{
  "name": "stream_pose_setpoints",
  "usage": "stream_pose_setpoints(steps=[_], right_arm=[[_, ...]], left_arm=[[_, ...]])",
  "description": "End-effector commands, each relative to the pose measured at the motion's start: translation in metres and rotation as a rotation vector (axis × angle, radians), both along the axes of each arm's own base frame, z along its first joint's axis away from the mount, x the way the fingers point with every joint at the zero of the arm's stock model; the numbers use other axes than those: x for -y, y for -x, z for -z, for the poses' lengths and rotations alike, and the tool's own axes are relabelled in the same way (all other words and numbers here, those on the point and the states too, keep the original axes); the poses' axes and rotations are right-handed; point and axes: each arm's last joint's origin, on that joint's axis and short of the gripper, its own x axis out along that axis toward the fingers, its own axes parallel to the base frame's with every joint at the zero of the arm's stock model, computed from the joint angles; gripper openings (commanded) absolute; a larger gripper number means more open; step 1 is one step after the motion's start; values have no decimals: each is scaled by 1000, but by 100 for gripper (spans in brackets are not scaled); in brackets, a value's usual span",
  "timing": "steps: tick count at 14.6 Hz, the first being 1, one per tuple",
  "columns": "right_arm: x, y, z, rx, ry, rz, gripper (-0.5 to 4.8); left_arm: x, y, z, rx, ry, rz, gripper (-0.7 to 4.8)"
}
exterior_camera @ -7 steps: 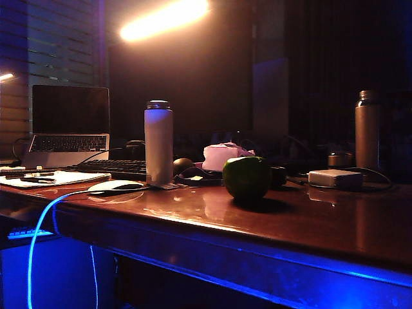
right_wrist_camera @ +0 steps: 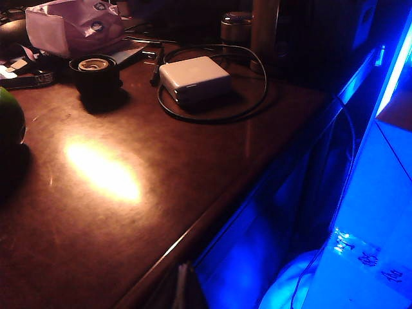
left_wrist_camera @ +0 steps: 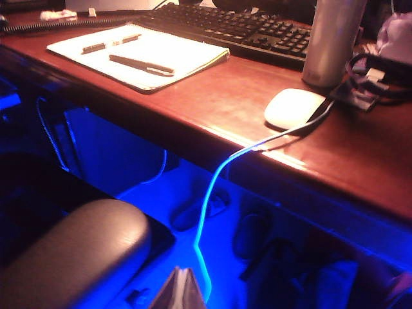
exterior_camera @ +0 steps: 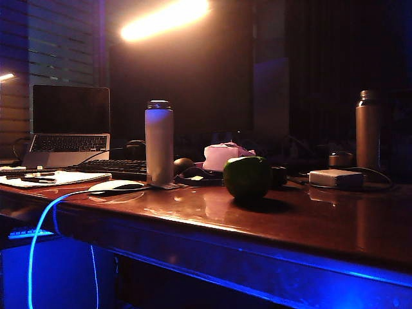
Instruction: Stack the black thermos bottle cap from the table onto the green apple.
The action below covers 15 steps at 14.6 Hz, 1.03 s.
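The green apple (exterior_camera: 246,178) sits on the reddish-brown table (exterior_camera: 309,222) near its middle; a sliver of it shows in the right wrist view (right_wrist_camera: 9,123). The black thermos bottle cap (right_wrist_camera: 95,73) (exterior_camera: 278,175) stands open side up just behind and right of the apple. My left gripper (left_wrist_camera: 180,288) is shut and empty, low in front of the table's front edge, far from both. My right gripper (right_wrist_camera: 183,283) is also shut and empty, just off the front edge, well short of the cap. Neither gripper shows in the exterior view.
A white bottle (exterior_camera: 159,141), a mouse (left_wrist_camera: 294,107) with a glowing blue cable, a keyboard (left_wrist_camera: 238,29) and a notebook (left_wrist_camera: 138,55) with pens lie at the left. A white power adapter (right_wrist_camera: 194,78) with a looped cord and a metal bottle (exterior_camera: 367,129) stand at the right, a soft pink pouch near the middle, behind the apple.
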Motion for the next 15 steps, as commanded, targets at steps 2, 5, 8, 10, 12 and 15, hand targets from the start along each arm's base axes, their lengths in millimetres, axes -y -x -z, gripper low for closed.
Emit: stream_pose_setpoints(steps=[2, 5, 8, 10, 12, 15], right_arm=[[0, -1, -16, 162, -155, 18, -5], [0, 5, -48, 256, -288, 12, -5], [0, 2, -88, 265, -267, 13, -5], [-1, -15, -119, 230, -150, -27, -5], [-2, -45, -148, 186, -30, -82, -5], [-2, -106, -183, 74, -8, -107, -5]], left_arm=[[0, 10, -52, 160, 121, -5, -3], [0, 13, -142, 357, 137, 9, -3], [7, -30, -225, 237, 66, 251, -3], [14, -67, -266, 84, 33, 499, -3], [26, -93, -290, -39, -34, 669, -3], [54, -109, -293, -216, -104, 832, -3]])
